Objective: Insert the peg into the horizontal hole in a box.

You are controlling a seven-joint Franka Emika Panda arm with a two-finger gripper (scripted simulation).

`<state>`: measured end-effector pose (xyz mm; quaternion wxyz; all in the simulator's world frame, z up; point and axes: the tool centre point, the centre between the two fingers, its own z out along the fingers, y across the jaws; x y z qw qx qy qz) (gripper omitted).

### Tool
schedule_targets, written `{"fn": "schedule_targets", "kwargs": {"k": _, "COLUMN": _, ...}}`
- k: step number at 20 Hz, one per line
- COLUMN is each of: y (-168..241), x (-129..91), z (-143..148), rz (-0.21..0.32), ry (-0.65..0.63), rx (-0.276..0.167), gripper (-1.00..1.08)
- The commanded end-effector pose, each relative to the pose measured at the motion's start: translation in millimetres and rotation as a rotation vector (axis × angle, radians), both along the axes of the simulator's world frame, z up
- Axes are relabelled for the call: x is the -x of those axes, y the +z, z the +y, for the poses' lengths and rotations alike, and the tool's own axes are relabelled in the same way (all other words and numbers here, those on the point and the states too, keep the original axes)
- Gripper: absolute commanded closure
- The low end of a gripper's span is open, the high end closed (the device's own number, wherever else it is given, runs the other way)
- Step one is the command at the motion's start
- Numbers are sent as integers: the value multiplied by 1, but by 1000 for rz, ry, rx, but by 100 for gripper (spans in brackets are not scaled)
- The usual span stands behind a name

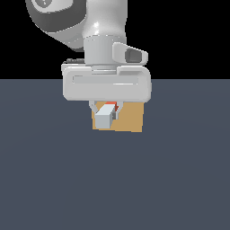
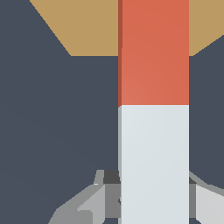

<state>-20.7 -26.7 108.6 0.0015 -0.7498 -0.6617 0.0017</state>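
Gripper (image 1: 106,111): clasping peg (image 1: 107,115) at grey end, centre frame. Step: lining orange tip up with box (image 1: 130,117). Next: locating hidden hole, advancing level.

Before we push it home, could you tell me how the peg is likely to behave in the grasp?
The peg looks like a straight, square-section bar, so probably stiff and unlikely to roll. The claw grips only its pale end, leaving the orange half cantilevered toward the box, so contact might pivot it.
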Motion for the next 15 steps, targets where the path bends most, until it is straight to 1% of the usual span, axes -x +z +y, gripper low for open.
{"fn": "schedule_targets", "kwargs": {"k": 1, "y": 1, "x": -3, "z": 17, "rz": -3, "ry": 2, "rx": 0, "gripper": 108}}
{"fn": "schedule_targets", "kwargs": {"k": 5, "y": 2, "x": -7, "z": 50, "rz": -4, "ry": 1, "rx": -1, "gripper": 108}}
{"fn": "schedule_targets", "kwargs": {"k": 8, "y": 3, "x": -10, "z": 68, "rz": -5, "ry": 1, "rx": -1, "gripper": 108}}
{"fn": "schedule_targets", "kwargs": {"k": 11, "y": 3, "x": -12, "z": 79, "rz": -6, "ry": 1, "rx": -1, "gripper": 108}}
{"fn": "schedule_targets", "kwargs": {"k": 15, "y": 3, "x": -14, "z": 83, "rz": -6, "ry": 1, "rx": -1, "gripper": 108}}
